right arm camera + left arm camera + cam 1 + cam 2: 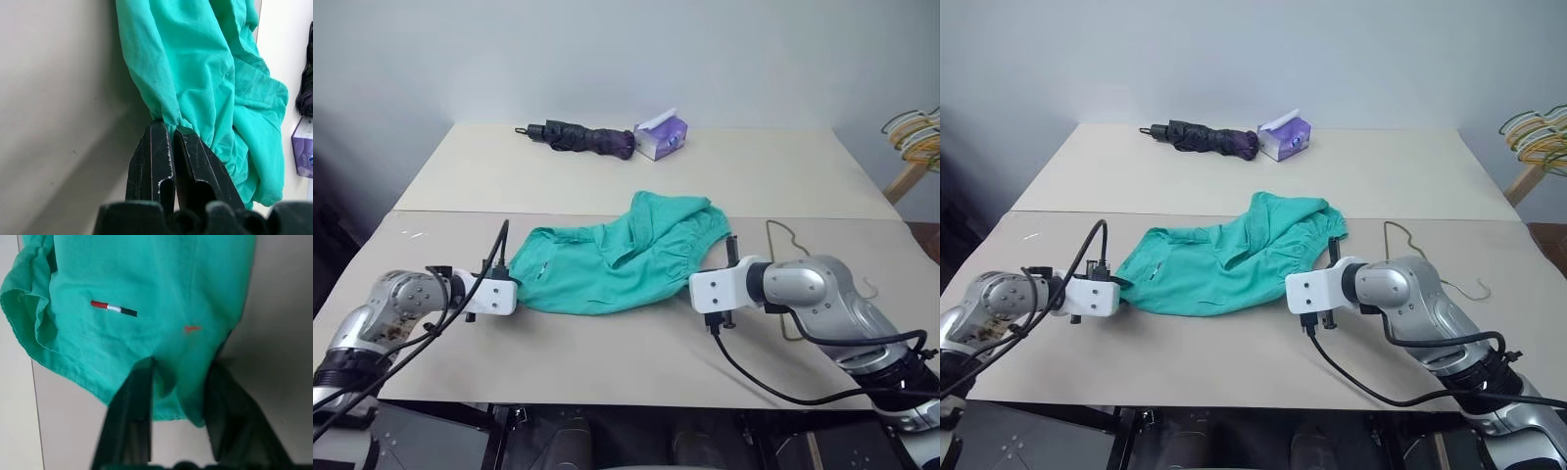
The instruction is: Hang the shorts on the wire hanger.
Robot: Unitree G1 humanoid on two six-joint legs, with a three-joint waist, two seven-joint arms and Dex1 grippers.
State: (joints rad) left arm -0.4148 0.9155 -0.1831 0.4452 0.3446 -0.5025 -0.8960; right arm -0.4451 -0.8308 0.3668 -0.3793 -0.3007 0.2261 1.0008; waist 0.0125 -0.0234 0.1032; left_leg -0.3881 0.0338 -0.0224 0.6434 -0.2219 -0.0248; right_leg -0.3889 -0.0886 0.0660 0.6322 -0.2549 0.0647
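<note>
Your right gripper (172, 134) pinches the shorts (617, 259) on the beige table (607, 352); hanger (783, 235) just behind. Left gripper's (178, 382) fingers straddle the hem, apart. White wall beyond.

Teal-green shorts (617, 259) all over, plain but for a small red, white and black stripe tab (113, 308) just ahead of the left gripper's black fingers (132, 416), plus a tiny orange mark (192, 328) beside it. Black fingers too on the right gripper (168, 142), pinching teal cloth. Olive-brass wire hanger (783, 235) beyond the right gripper. Dark purple-black umbrella (578, 137); lilac-and-white tissue box (662, 135) (farthest off). Pale beige table (607, 352).
</note>
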